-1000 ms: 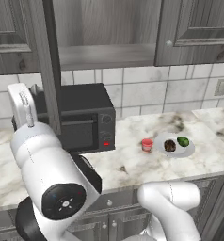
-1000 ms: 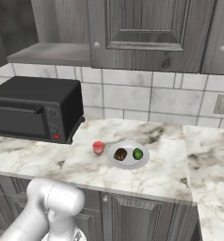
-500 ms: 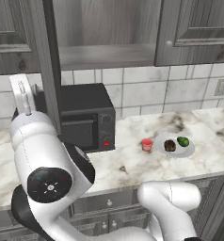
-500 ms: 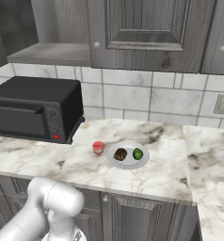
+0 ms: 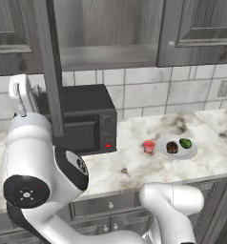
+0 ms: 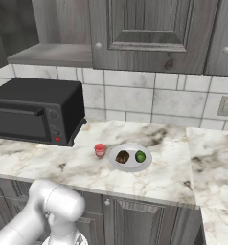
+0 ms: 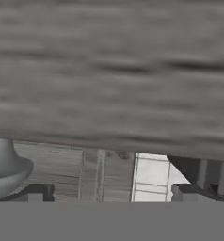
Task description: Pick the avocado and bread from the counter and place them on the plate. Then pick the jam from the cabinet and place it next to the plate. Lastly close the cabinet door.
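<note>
The white plate [image 6: 130, 164] lies on the marble counter [image 6: 159, 179] with the brown bread [image 6: 122, 156] and the green avocado [image 6: 140, 156] on it. The pink jam jar [image 6: 100, 150] stands just left of the plate [image 5: 190, 152], which also carries the bread [image 5: 171, 147] and avocado [image 5: 185, 143], with the jam [image 5: 149, 146] beside it. The cabinet door [image 5: 53, 71] stands wide open, edge-on. My white hand [image 5: 21, 95] is raised close behind it on its left. My gripper [image 7: 112, 194] is open, its fingertips [image 7: 36, 193] wide apart, right against the wood-grain door [image 7: 112, 70].
A black microwave [image 5: 82, 119] sits on the counter under the open cabinet, whose grey shelf [image 5: 106, 57] is bare. A grey knob [image 7: 5, 164] shows low at the left of the hand view. My elbow [image 5: 27, 190] bulks at the lower left.
My hand has risen slightly beside the open door and my elbow has swung lower and leftward. The door has begun to swing shut slightly; the plate, food and jam stay where they were.
</note>
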